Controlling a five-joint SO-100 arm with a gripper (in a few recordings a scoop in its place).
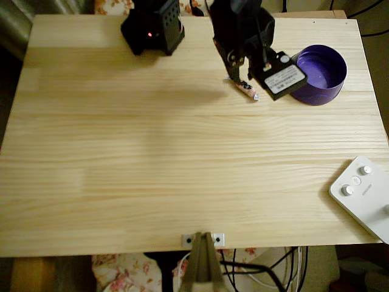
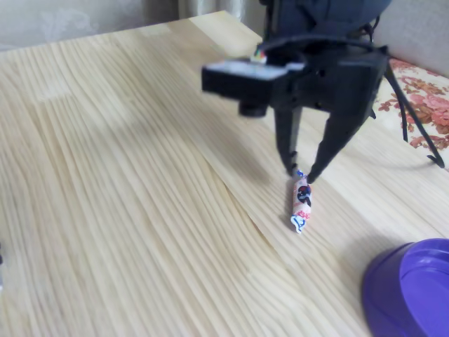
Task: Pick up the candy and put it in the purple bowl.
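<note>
**Fingertips at the far end of the candy, which lies on the table**

In the fixed view the black gripper (image 2: 302,172) points down with its two fingers converging to a narrow gap at the tips. The tips meet the wood right at the upper, far end of the candy (image 2: 302,200), on or beside its twisted wrapper end. Whether they pinch that end or only stand next to it cannot be told. The candy lies flat on the table, its length running away from the tips toward the near side, pinkish white with dark marks. In the overhead view the candy (image 1: 247,90) pokes out from under the gripper (image 1: 238,80), slanting down to the right.

The purple bowl (image 1: 319,74) stands upright to the right of the candy in the overhead view, near but apart from it, close to the far right of the table; the arm's camera block partly covers its left rim. In the fixed view its rim (image 2: 393,281) shows at the lower right corner.

The table (image 1: 152,152) is pale, striped pine. A white box with knobs (image 1: 364,194) sits at its near right edge. Flowered fabric (image 2: 421,98) shows beyond the table's far edge.
</note>
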